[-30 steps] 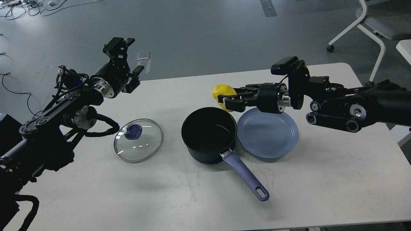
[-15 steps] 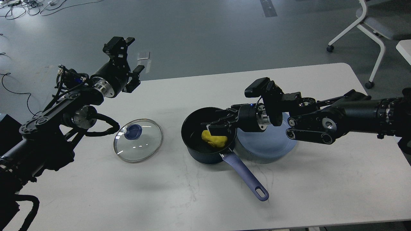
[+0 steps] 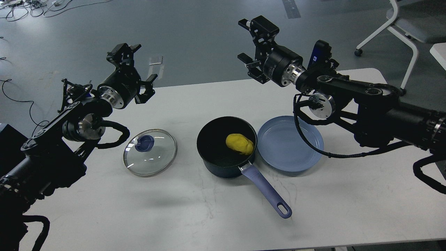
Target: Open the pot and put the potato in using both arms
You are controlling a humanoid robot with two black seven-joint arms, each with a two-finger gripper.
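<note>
A dark pot [image 3: 223, 164] with a purple handle [image 3: 267, 192] stands uncovered at the table's middle. The yellow potato [image 3: 239, 144] lies inside it, on the right side. The glass lid [image 3: 150, 152] with a blue knob lies flat on the table to the pot's left. My right gripper [image 3: 248, 41] is open and empty, raised high above and behind the pot. My left gripper [image 3: 134, 63] is open and empty, raised above the table's far left, behind the lid.
An empty blue plate [image 3: 290, 143] lies right beside the pot on its right. The white table [image 3: 209, 216] has a bare front half. A white chair [image 3: 404, 28] stands on the floor at the far right.
My right gripper let go of the potato in the pot, opened, and rose up and back away from it. The left gripper shifted slightly left.
</note>
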